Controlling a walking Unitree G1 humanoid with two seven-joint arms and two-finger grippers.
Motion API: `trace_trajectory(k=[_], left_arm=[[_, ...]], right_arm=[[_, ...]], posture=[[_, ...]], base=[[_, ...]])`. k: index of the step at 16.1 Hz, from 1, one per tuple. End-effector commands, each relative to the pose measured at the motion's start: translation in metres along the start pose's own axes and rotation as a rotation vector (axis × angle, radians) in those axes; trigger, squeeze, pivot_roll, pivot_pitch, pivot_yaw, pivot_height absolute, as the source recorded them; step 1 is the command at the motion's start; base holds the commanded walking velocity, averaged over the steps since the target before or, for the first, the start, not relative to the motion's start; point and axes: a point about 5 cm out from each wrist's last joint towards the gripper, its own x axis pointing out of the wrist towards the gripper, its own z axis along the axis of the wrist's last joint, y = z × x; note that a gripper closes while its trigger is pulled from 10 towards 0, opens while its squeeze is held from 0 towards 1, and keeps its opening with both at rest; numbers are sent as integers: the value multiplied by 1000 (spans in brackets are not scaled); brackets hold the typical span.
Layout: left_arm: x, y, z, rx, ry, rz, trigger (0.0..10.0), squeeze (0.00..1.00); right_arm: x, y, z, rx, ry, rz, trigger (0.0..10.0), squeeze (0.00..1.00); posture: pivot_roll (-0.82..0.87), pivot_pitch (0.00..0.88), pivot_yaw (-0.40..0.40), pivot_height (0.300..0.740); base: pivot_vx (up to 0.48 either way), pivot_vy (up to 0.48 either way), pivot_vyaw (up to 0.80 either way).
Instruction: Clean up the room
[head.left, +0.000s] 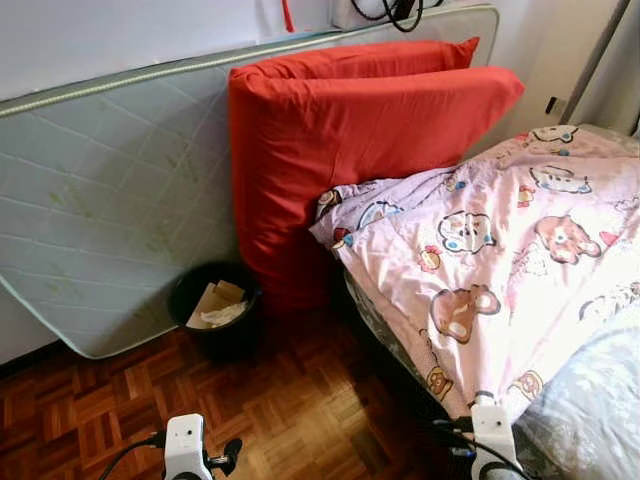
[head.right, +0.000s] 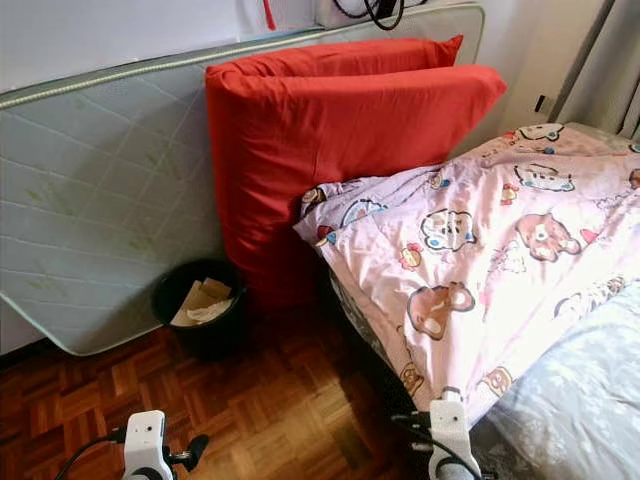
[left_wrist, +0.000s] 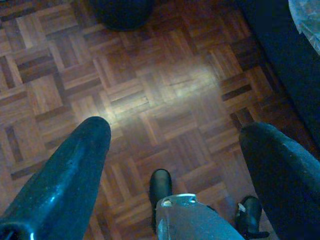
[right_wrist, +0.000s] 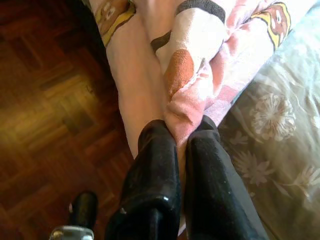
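Blanket (right_wrist: 185, 75) in right gripper (right_wrist: 182, 142); unlettered

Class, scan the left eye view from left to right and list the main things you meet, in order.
Mattress leaning on the wall → black waste bin → red cushion → pink bear-print duvet.

head eyes look down across bed (head.left: 520, 260); left wrist view faces floor (left_wrist: 150, 100), right one mostly blanket and bed.
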Motion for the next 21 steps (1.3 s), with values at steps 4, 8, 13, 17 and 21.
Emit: trace_trajectory(k=[4, 8, 13, 17, 21], left_arm=[[-1, 1, -3, 22, 21, 1, 10000, 0], [-1, 1, -4, 22, 25, 2, 10000, 0], [-1, 1, -4, 22, 26, 3, 10000, 0], [0, 1, -3, 23, 22, 4, 10000, 0], [1, 0, -1, 25, 21, 1, 10000, 0]], right_arm=[[-3, 0, -14, -15, 55, 14, 10000, 0], [-3, 8, -11, -18, 45, 79, 10000, 1000], [-4, 11, -11, -19, 41, 99, 10000, 1000], [-5, 16, -9, -3, 19, 148, 10000, 0], [-9, 18, -25, 123, 99, 175, 10000, 0]], posture=[[28, 0, 13, 740], [28, 0, 12, 740], [28, 0, 11, 740], [26, 0, 10, 740], [18, 0, 10, 740]], base=[[0, 0, 0], [0, 0, 0], [0, 0, 0], [0, 0, 0], [0, 0, 0]])
